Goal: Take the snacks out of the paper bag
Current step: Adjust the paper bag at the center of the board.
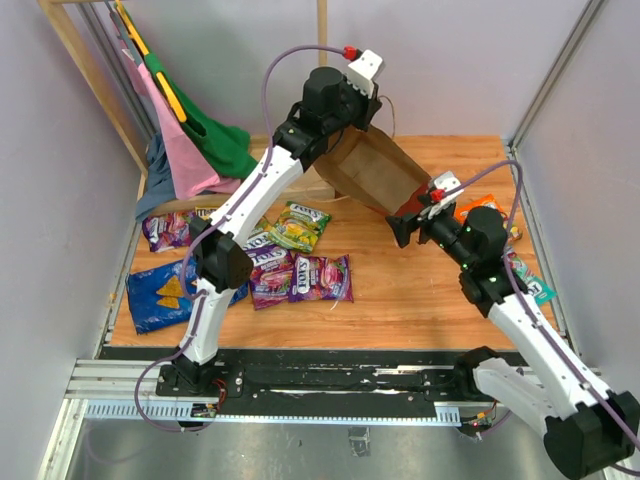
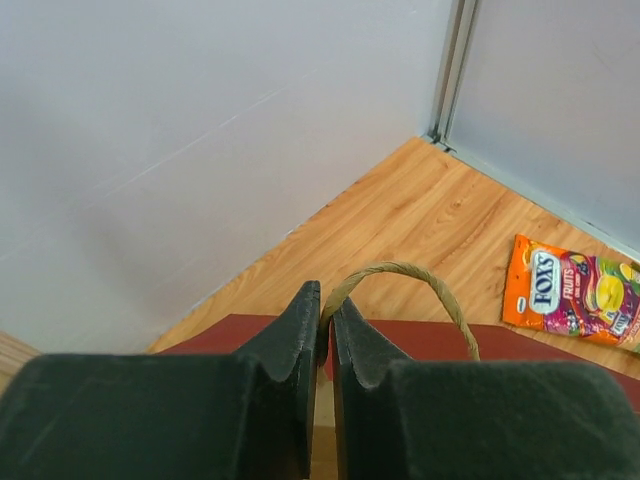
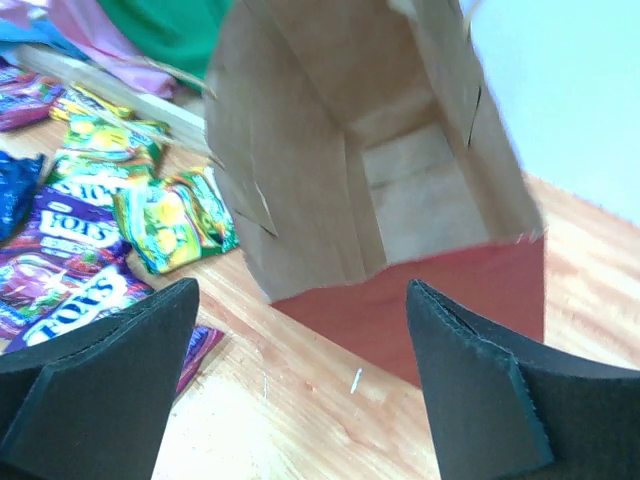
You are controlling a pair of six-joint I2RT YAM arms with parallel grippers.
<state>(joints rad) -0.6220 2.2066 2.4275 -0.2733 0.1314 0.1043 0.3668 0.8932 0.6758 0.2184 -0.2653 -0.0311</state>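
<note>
The paper bag (image 1: pixel 375 170) hangs tilted above the back of the table, dark red outside and brown inside. My left gripper (image 1: pixel 352 108) is shut on its string handle (image 2: pixel 400 272). My right gripper (image 1: pixel 408 228) is open at the bag's lower end with nothing between its fingers. In the right wrist view the open mouth of the bag (image 3: pixel 400 200) faces me, and no packet shows inside. The snacks lie on the table: a blue chip bag (image 1: pixel 165 295), purple packs (image 1: pixel 320 277), a yellow-green pack (image 1: pixel 298 225), an orange pack (image 2: pixel 575 300) and a teal pack (image 1: pixel 530 285).
Pink and green garments (image 1: pixel 190 140) hang from a wooden frame (image 1: pixel 90 90) at the back left. Grey walls close in the table's back and sides. A metal rail (image 1: pixel 330 385) carrying the arm bases runs along the near edge.
</note>
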